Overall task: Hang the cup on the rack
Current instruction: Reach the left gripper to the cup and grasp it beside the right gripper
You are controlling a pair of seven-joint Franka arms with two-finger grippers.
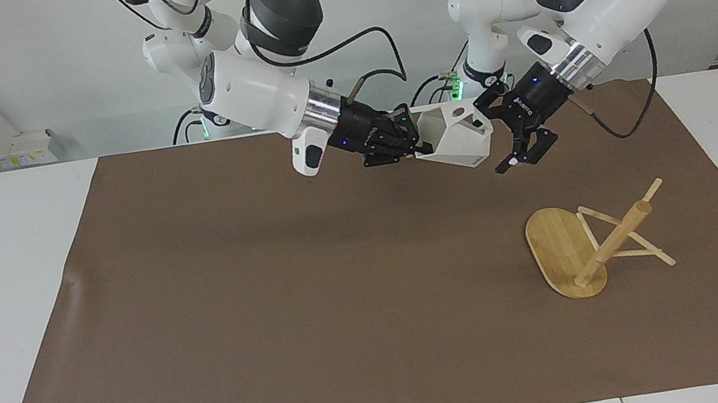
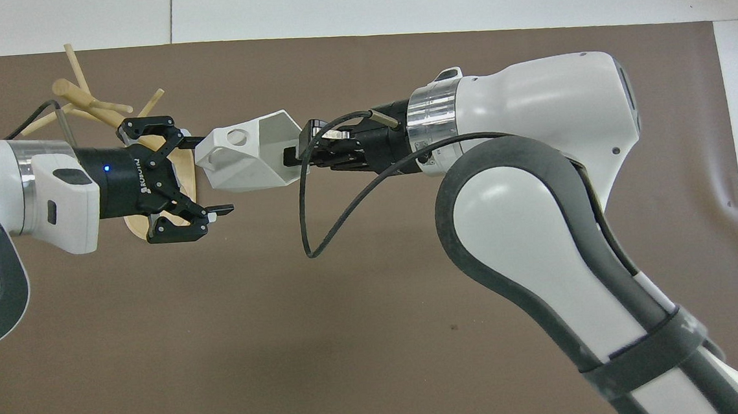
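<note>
One cup (image 1: pixel 457 137), white and faceted, held in the air on its side by the right gripper (image 1: pixel 410 138), whose fingers are clamped on its rim, over the brown mat (image 1: pixel 274 301) near the worktop's robot-side edge. Left gripper (image 1: pixel 505 135): fingers spread wide, just beside the cup's handle end; contact unclear. One rack (image 1: pixel 593 244), bamboo, stands on the mat toward the left arm's end; five thin pegs countable.
</note>
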